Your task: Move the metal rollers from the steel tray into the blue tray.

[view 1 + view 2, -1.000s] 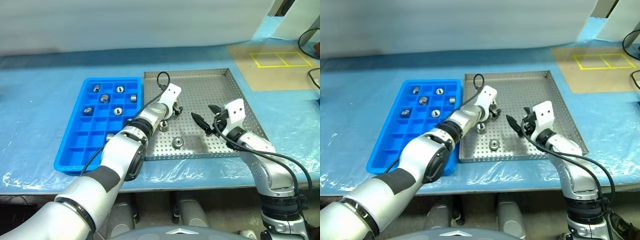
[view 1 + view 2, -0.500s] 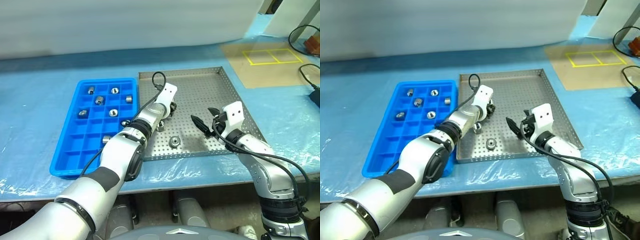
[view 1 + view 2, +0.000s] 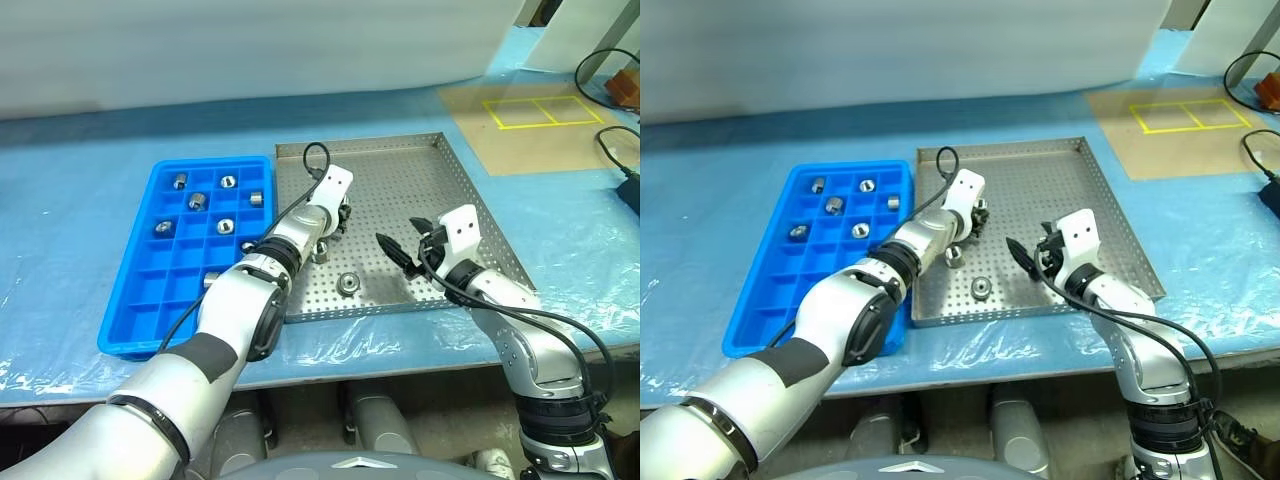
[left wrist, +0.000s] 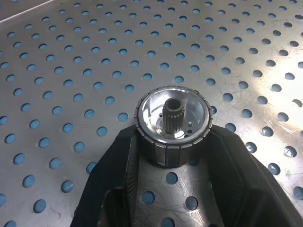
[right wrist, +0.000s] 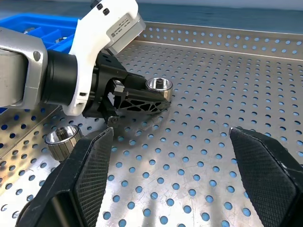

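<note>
Now the left gripper (image 5: 158, 97) is clamped on one of the metal rollers (image 4: 172, 124), its two black fingers (image 4: 116, 175) pressed against the roller's ribbed sides. Seen from the left wrist, that held roller is upright, with a small toothed hub in its hollow top, and it sits on or just above the perforated floor of the steel tray (image 3: 450, 190); whether it touches the floor cannot be told. In the head views this grip lies left of centre, in the left half of the steel tray.

Two more rollers lie loose on the same tray. One (image 3: 321, 252) is just below the left gripper in the frame, beside the left forearm; the other (image 3: 348, 284) is lower, near the tray's bottom rim.

The right gripper (image 3: 398, 249) hangs over the lower middle of the steel tray, right of centre in the head views, its jaws spread wide with nothing between them. From the right wrist its textured fingers (image 5: 87, 165) stand far apart, framing the left gripper and the held roller.

The blue tray (image 3: 140, 310) lies at centre left, touching or just beside the steel tray's left rim. Several rollers already rest in separate compartments, most in its upper rows, such as one (image 3: 197, 201) near the top and another (image 3: 226, 226) a little lower.
</note>
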`<state>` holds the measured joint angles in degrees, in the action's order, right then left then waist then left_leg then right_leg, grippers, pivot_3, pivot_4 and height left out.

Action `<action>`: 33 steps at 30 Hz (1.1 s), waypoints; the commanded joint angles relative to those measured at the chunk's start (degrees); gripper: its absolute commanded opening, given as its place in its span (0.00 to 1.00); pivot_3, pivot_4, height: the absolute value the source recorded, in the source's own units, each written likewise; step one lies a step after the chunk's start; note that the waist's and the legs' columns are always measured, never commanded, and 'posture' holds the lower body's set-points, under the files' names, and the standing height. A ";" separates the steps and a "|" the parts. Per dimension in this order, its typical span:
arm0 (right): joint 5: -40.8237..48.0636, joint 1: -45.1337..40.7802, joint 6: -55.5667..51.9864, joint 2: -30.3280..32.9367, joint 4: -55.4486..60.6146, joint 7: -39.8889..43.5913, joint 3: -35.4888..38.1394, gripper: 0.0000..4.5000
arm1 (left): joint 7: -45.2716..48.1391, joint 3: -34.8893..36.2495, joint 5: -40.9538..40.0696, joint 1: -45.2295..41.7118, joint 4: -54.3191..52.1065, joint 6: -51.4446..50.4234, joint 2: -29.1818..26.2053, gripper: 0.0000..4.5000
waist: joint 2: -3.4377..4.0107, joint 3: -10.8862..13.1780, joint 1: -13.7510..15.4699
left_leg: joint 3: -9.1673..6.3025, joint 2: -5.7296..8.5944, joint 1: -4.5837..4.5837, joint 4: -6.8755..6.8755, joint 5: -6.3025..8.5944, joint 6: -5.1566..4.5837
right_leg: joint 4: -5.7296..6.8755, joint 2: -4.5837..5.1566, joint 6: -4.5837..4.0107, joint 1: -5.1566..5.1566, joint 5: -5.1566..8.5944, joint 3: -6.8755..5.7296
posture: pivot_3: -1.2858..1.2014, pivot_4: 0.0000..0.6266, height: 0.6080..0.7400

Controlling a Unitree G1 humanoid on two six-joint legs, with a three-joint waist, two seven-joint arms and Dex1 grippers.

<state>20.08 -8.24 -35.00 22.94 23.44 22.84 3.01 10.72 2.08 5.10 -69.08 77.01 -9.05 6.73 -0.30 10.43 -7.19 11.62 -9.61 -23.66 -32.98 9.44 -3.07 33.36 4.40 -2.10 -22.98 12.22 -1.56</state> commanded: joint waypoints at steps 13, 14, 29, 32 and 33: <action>0.51 -4.90 2.49 -1.31 -2.86 1.68 0.39 0.90 | 28.50 3.19 -6.23 0.10 -7.94 5.32 -11.70 0.38 | 0.04 0.05 0.24 | 0.02 0.00 -0.42 0.21 -0.08 -0.11 | -0.01 0.01 -0.03 -0.52 -0.07 -0.02 | 0.33 0.24 1.00; 0.38 -5.39 2.65 -0.94 -3.28 2.14 0.39 0.90 | 31.39 3.04 -6.78 0.68 -9.47 4.94 -12.71 0.38 | 0.04 0.05 0.32 | 0.03 -0.01 -0.49 0.24 -0.07 -0.10 | 0.00 0.01 -0.03 -0.61 -0.07 -0.02 | 0.34 0.24 1.00; 5.56 -29.20 4.45 -1.05 -18.44 25.89 -9.81 0.90 | 51.75 5.03 -24.44 31.08 -74.14 -23.98 -37.32 0.38 | 0.42 0.41 6.36 | 0.14 -0.28 -0.08 0.27 -0.40 0.81 | 1.31 -0.04 -0.37 -0.99 0.10 0.07 | 0.48 0.24 1.00; 5.49 -32.21 5.73 -2.66 -22.34 29.69 -11.81 0.90 | 49.76 8.45 -26.81 36.50 -82.44 -26.86 -41.55 0.38 | 0.43 0.45 8.47 | 0.13 -0.28 0.10 0.52 -0.54 1.02 | 1.39 -0.04 -0.42 -0.98 0.14 0.07 | 0.52 0.24 1.00; 5.38 -32.82 6.12 -3.20 -23.47 30.41 -12.05 0.90 | 48.91 9.14 -27.34 37.62 -84.13 -27.53 -42.48 0.38 | 0.43 0.46 8.93 | 0.13 -0.29 0.14 0.61 -0.60 1.11 | 1.39 -0.05 -0.45 -0.97 0.16 0.07 | 0.53 0.24 1.00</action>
<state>24.81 -39.65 -30.46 20.19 0.69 51.47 -8.80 60.96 8.61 -20.33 -31.71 -2.19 -35.56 -34.39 0.12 10.89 1.74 11.75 -9.89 -23.53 -32.32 8.82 -1.93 34.77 4.35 -2.58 -23.97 12.40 -1.50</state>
